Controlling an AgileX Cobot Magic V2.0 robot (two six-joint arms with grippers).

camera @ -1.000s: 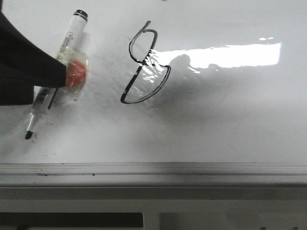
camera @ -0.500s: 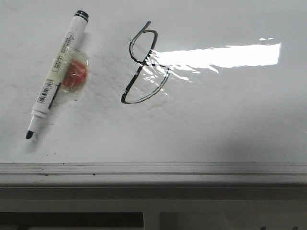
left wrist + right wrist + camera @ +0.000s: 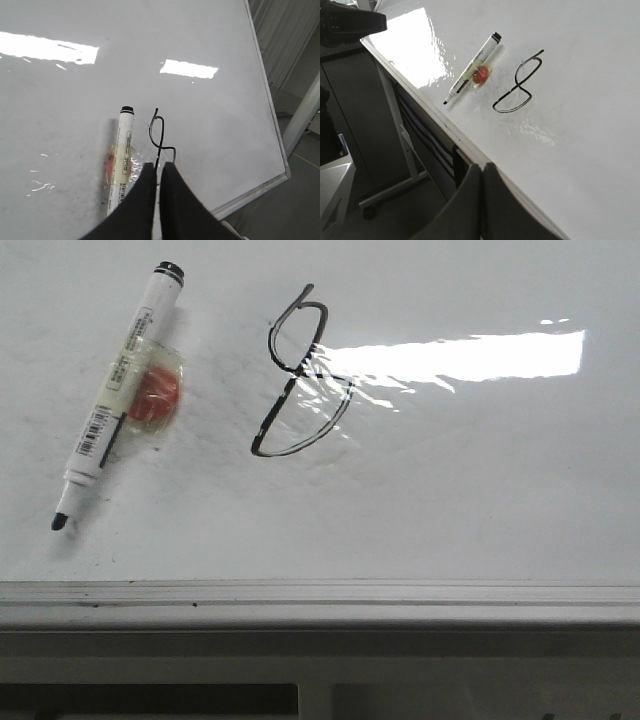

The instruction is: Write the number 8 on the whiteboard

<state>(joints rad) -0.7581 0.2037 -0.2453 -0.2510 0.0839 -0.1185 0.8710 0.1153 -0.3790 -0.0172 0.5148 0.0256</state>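
Sitting finished on the whiteboard, the 8 is showing thin black loops, its lower one wider, beside the glare. We are seeing the left pincer gone from the front view, pressed narrow, leaving the marker lying uncapped; the right pincer is hanging closed, empty.

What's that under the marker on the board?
An orange-red lump in clear wrapping sits against the marker, both lying on the whiteboard left of the number 8. How far it reaches beneath the barrel is hidden.
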